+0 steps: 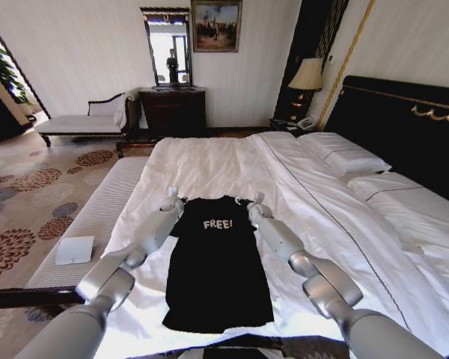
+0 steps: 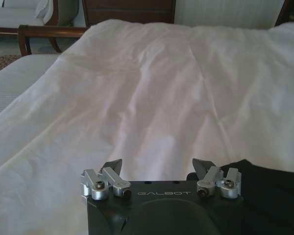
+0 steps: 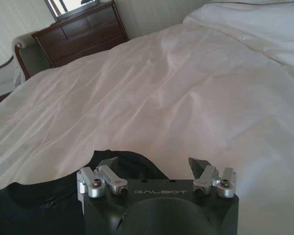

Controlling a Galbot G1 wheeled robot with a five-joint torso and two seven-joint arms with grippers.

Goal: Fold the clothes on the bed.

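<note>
Both hands (image 1: pixel 173 191) (image 1: pixel 257 197) spread at black top's (image 1: pixel 217 262) shoulders, white bed (image 1: pixel 209 161), dresser (image 1: pixel 172 111)

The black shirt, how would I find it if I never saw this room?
Find the big bed with white covers. The black shirt lies flat on its near end, between the left gripper and right gripper. It alone is dark, with white "FREE!" lettering.
</note>
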